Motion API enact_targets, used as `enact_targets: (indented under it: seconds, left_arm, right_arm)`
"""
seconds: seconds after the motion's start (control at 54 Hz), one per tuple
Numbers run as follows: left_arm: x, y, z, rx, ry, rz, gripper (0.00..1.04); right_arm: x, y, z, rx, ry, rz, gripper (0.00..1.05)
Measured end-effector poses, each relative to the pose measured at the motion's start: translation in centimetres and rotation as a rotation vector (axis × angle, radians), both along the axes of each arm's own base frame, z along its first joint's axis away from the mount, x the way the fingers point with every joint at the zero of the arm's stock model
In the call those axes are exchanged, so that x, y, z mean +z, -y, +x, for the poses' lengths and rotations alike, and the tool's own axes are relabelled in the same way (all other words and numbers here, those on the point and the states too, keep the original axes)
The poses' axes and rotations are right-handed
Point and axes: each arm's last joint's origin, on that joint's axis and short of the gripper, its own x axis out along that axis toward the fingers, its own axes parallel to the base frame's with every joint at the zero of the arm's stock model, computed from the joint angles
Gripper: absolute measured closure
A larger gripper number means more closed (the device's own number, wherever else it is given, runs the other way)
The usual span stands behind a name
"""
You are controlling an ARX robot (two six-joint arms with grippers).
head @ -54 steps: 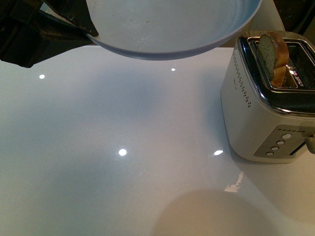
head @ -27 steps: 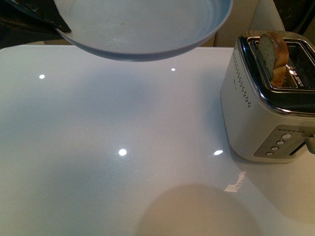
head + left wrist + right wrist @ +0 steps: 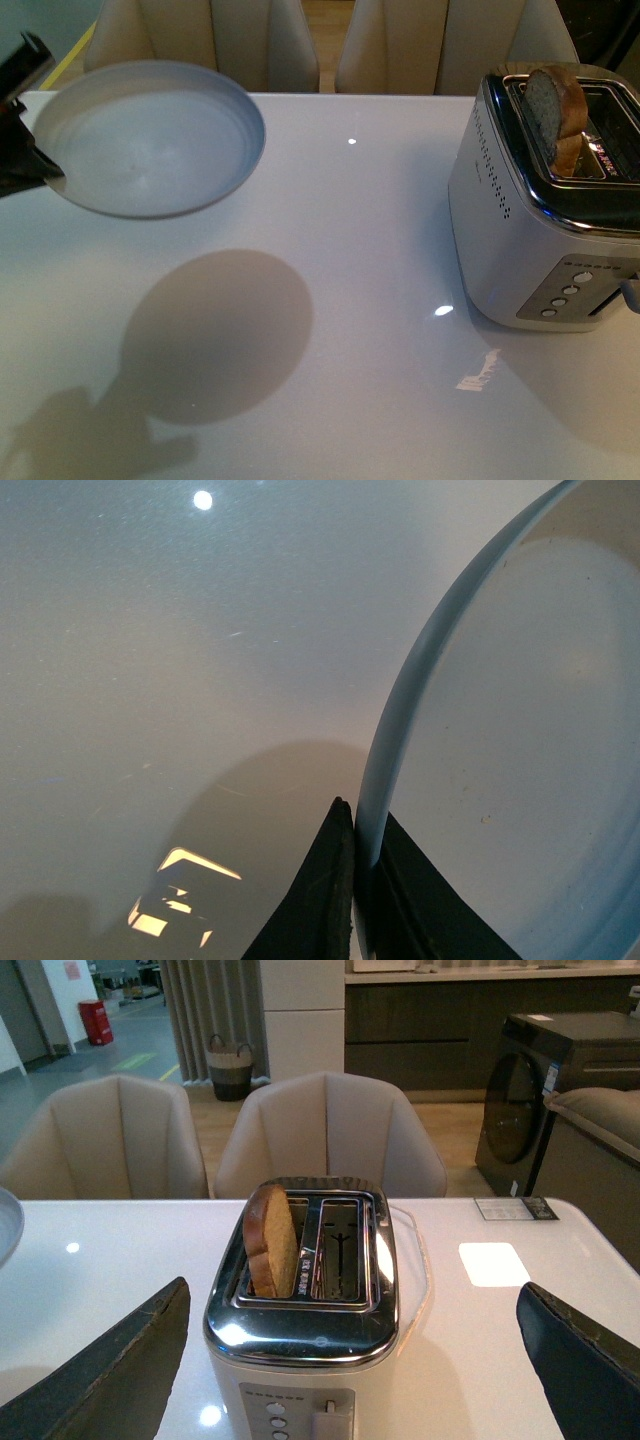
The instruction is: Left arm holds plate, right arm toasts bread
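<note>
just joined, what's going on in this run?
The left gripper is clamped on the rim of the empty plate and holds it above the table, off to the left of the toaster. A bread slice stands in one toaster slot, poking out of the top. The right gripper is open, facing the toaster and touching nothing.
</note>
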Motion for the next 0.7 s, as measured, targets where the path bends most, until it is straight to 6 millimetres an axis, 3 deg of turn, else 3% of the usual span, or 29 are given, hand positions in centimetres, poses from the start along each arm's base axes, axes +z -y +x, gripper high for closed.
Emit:
enact_targets:
  seconds: [0.148, 0.37, 0.703]
  left_arm:
    - [-3.9, -1.3, 0.5, 0.001, -0.057, 0.002, 1.02]
    - [-7.8, -3.0, 0.9, 0.011, -0.092, -0.01, 1.02]
    - [-11.6, -4.5, 1.4, 0.057, -0.156, -0.013, 1.02]
  right_arm:
    - [0.0, 0.0, 0.0, 0.0, 0.0, 0.0, 0.09]
    - [0.0, 0.0, 0.0, 0.0, 0.0, 0.0, 0.09]
    - [0.0, 0.0, 0.0, 0.0, 0.0, 0.0, 0.09]
